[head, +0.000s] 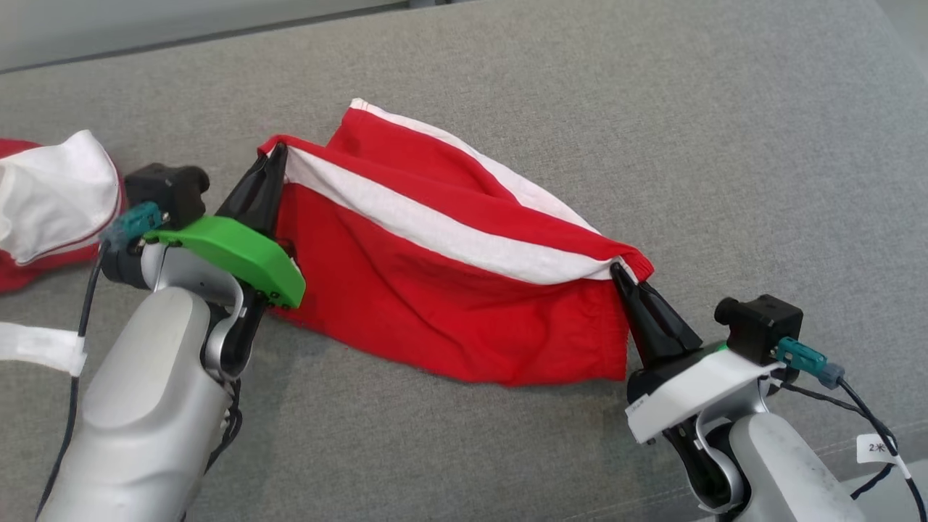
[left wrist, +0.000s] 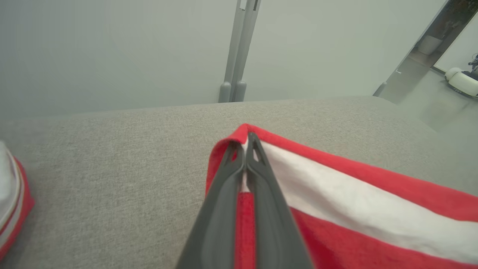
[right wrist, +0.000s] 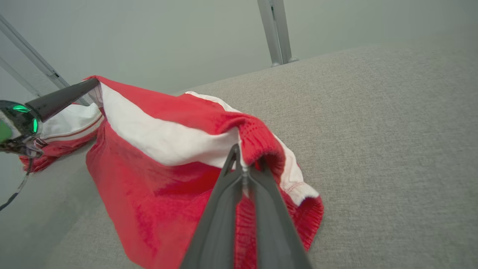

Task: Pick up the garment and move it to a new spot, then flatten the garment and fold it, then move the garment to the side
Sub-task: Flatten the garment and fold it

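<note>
The garment (head: pixel 442 290) is red cloth with a white band, stretched between my two grippers above the grey cushion. My left gripper (head: pixel 273 156) is shut on its left corner; in the left wrist view the gripper (left wrist: pixel 244 140) pinches the red hem (left wrist: pixel 336 209). My right gripper (head: pixel 618 270) is shut on the right corner, and in the right wrist view the gripper (right wrist: pixel 239 157) clamps the bunched hem (right wrist: pixel 257 142). The lower part of the garment hangs down and rests on the cushion. The left gripper (right wrist: pixel 89 85) also shows at the far end of the cloth in the right wrist view.
A second red and white garment (head: pixel 51 196) lies bunched at the left edge, also seen as a garment (left wrist: pixel 11 201) in the left wrist view. The grey cushion (head: pixel 652 109) stretches wide behind and to the right. A wall with a metal post (left wrist: pixel 239 48) stands beyond its far edge.
</note>
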Tool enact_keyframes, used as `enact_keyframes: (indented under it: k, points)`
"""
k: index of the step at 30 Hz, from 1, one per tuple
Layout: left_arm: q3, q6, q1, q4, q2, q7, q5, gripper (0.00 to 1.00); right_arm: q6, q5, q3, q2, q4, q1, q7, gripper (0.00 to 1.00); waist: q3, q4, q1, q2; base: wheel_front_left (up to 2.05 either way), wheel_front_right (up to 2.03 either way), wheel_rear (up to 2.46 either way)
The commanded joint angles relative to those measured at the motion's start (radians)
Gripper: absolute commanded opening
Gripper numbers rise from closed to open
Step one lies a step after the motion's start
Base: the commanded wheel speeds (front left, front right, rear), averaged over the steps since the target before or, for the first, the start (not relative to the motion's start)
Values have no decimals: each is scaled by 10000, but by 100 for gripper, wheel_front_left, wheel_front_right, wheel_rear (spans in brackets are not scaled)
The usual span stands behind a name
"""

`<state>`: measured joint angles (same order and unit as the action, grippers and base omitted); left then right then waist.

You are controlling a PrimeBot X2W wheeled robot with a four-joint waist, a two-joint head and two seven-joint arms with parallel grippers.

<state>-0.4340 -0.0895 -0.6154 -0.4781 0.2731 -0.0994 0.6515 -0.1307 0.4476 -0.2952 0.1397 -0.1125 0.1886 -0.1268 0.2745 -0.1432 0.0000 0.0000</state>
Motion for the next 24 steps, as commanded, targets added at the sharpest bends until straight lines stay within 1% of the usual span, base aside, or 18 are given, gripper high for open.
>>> enact_keyframes:
  k: [1, 7, 12, 20, 24]
  points:
    - [-132, -130, -679, -601, -55, -74, -156, 0, -1, 80, -24, -147, -246, 364, -166, 0, 844, -561, 0, 0, 0, 0, 0]
    - [-561, -317, -2147, -2191, -314, -198, -352, 0, -1, 200, -56, -481, -1015, 969, -532, 0, 1330, -776, 0, 0, 0, 0, 0]
    - [-926, -378, -3096, -3288, -462, -173, -454, 0, -1, 289, 27, -649, -1536, 1351, -693, 0, 1567, -887, 0, 0, 0, 0, 0]
    - [-1416, -411, -4030, -4364, -613, -182, -423, 0, -1, 389, -71, -794, -2016, 1754, -887, 0, 1739, -997, 0, 0, 0, 0, 0]
    - [-1810, -418, -4294, -4721, -706, -81, -269, 0, -1, 477, -173, -823, -2290, 1921, -927, 0, 1762, -1042, 0, 0, 0, 0, 0]
